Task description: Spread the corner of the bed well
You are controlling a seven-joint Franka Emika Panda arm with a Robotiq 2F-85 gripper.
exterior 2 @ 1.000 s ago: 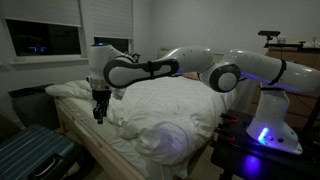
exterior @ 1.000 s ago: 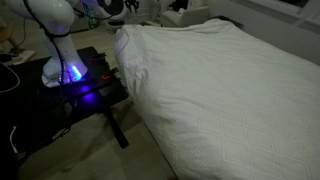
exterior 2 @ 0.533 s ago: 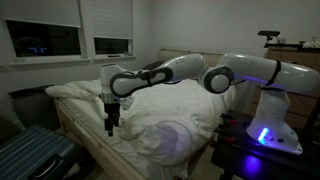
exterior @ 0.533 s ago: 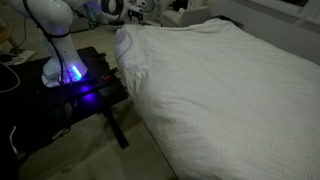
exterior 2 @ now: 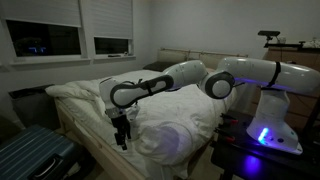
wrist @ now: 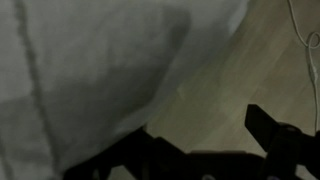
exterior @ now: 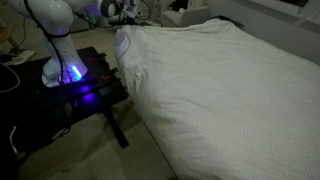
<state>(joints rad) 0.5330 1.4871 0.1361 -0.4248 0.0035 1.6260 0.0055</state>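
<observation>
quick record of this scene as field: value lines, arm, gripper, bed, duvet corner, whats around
arm: white, reaching from its base across the bed
gripper: points down at the bed's side edge; looks open, nothing between its fingers in the wrist view
duvet corner: puffy, wrinkled, bunched beside the gripper, not spread flat; contact unclear
wrist view: white cloth hanging over bare floor
table: small, black, carries the base, blue light on

Puffy, wrinkled white corner (exterior 2: pixel 160 135) of bed (exterior: pixel 230 90)
</observation>
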